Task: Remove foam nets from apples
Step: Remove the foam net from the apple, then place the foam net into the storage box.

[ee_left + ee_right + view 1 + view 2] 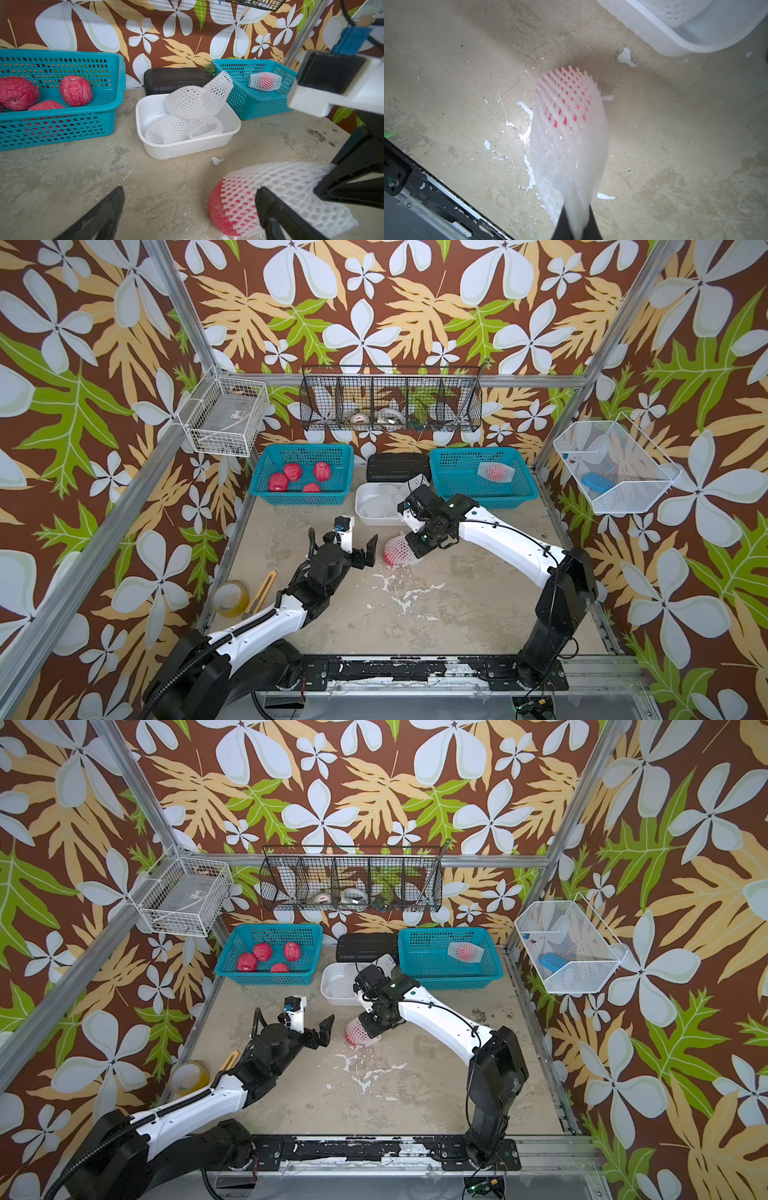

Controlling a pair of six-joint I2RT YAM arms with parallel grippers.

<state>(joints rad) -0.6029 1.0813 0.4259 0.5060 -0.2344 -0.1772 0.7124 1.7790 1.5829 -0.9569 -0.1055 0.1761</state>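
Pinching foam net [569,145], right tool [577,212] closed

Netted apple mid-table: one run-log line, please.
right gripper: shut on foam net | left gripper: open, beside apple | apple: partly bared

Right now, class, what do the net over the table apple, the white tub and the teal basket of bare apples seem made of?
Net: soft white foam, matte; it stretches and folds.
Tub: probably smooth plastic, glossy, moulded rim.
Basket: likely rigid plastic, moulded slots.
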